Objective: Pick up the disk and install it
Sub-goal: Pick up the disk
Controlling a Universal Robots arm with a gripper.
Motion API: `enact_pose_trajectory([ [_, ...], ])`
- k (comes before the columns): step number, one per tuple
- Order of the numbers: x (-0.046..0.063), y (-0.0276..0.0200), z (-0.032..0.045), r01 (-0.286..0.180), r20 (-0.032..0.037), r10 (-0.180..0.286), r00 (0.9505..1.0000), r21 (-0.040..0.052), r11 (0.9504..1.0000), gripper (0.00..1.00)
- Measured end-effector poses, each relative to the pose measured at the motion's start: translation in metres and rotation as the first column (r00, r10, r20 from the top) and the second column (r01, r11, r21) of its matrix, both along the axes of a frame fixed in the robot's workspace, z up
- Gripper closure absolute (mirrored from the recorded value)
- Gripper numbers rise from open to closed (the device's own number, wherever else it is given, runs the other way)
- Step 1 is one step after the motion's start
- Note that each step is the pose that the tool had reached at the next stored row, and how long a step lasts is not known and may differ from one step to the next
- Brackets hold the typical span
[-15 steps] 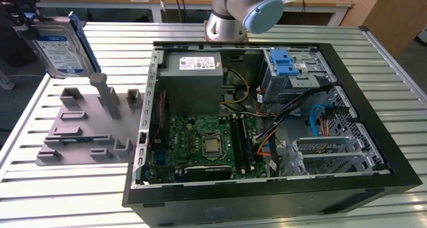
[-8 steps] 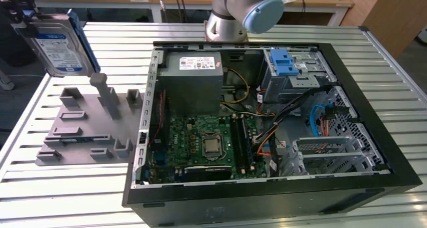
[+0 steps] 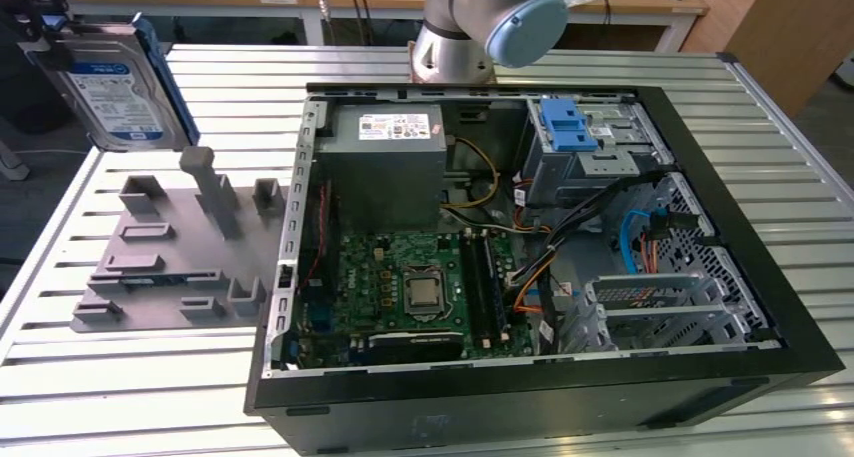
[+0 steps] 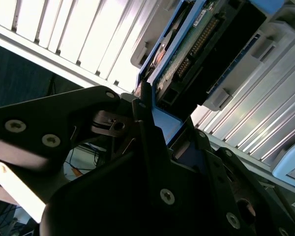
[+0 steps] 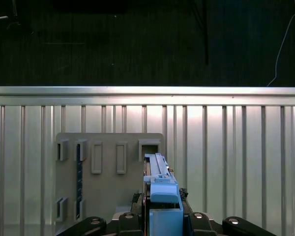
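The disk [image 3: 118, 89] hangs upright in the air at the exterior view's upper left, above the far end of the grey holder plate [image 3: 160, 267]. Its blue-and-white label faces the camera, and a blue carrier frame runs along its edges. My gripper [image 3: 54, 39] is shut on its top edge. The first wrist view looks along the disk [image 5: 161, 189] edge-on, over the holder plate [image 5: 108, 177] where one pair of slots holds a thin memory stick. In the second wrist view the disk's [image 4: 194, 46] underside and connector show between my dark fingers [image 4: 142, 128].
An open computer case [image 3: 534, 237] lies on the slatted metal table [image 3: 134, 397] on the exterior view's right. Inside are a motherboard, a grey box with a white sticker [image 3: 387, 152] and a drive bay with a blue frame [image 3: 577, 127]. The arm's base [image 3: 461, 37] stands behind the case.
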State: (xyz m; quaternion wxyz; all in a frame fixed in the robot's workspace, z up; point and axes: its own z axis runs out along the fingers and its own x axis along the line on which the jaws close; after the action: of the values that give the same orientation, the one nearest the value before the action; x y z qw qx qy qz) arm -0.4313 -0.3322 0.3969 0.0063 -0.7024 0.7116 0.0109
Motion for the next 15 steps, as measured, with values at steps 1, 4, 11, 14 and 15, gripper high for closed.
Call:
enact_pose_trajectory([
  [1, 0.0, 0.0, 0.0007, 0.0, 0.0, 0.0, 1.0, 0.0, 1.0, 0.64],
  [4, 0.0, 0.0001, 0.0026, 0.0, 0.0001, 0.0, 1.0, 0.0001, 1.0, 0.64],
  [11, 0.0, 0.0002, 0.0074, 0.0, 0.0, 0.0, 1.0, 0.0, 1.0, 0.64],
  [14, 0.0, 0.0006, 0.0097, 0.0, 0.0, 0.0, 1.0, -0.0002, 1.0, 0.64],
  [15, 0.0, 0.0005, 0.0106, 0.0, 0.0, 0.0, 1.0, -0.0002, 1.0, 0.64],
])
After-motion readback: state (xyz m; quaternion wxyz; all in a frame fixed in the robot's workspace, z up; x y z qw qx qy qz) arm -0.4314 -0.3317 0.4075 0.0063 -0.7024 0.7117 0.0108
